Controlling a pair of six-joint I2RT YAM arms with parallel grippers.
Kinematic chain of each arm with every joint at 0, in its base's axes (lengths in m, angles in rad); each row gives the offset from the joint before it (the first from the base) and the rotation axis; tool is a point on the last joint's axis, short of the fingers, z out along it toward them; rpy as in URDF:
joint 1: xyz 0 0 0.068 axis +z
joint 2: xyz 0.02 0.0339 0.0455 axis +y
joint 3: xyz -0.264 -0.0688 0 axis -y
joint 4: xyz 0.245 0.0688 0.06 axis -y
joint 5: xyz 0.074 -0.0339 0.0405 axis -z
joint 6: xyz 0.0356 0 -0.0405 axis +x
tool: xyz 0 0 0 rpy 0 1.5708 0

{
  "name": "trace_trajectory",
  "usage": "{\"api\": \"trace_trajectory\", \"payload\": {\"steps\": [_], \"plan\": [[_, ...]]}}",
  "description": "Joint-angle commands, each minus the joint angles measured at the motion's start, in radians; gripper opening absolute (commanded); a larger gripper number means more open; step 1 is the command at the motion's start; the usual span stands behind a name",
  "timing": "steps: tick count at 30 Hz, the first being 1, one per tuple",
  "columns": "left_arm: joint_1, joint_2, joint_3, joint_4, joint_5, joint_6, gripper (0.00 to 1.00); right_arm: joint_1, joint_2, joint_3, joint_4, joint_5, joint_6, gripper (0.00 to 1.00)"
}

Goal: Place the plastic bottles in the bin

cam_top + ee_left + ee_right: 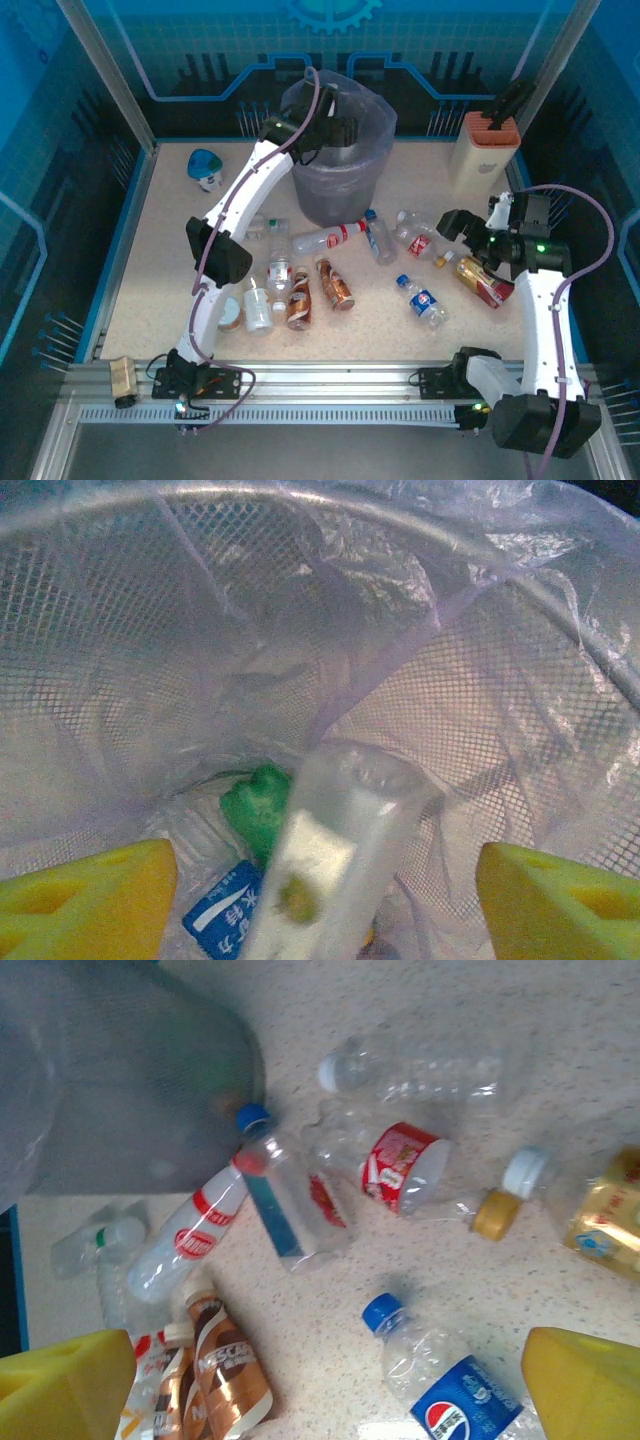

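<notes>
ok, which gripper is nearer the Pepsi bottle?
Right. The right gripper hovers open well above and to the right of the Pepsi bottle; the left gripper is far off, over the mouth of the bin.

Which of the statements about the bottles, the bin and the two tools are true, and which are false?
1. The left tool hangs over the open bin. True.
2. The bin is empty inside. False: a green bottle lies at its bottom.
3. The right tool is shut on a copper-brown bottle. False: it is open above the table, holding nothing.
4. A blue-capped bottle with a blue label lies on the table below the right tool. True.
5. The beige block with orange top stands left of the bin. False: it stands to the bin's right, at the far edge.
</notes>
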Motion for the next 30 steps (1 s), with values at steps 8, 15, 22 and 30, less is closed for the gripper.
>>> {"api": "trace_trajectory", "payload": {"steps": [8,15,22,30], "plan": [[0.001,-0.101,0.0,0.037,0.028,0.012,0.83,-0.078,0.042,-0.026,-0.063,0.273,0.323,1.0],[-0.002,-0.224,-0.005,0.039,-0.004,0.024,0.83,-0.203,0.025,-0.161,0.039,0.248,0.569,0.96],[-0.004,-0.467,-0.28,0.036,-0.096,0.026,0.86,-0.225,0.04,-0.269,0.142,0.287,0.7,0.91],[-0.002,-0.872,-0.933,0.14,-0.224,0.013,0.87,-0.237,0.159,-0.306,0.209,0.332,0.749,1.0]]}}
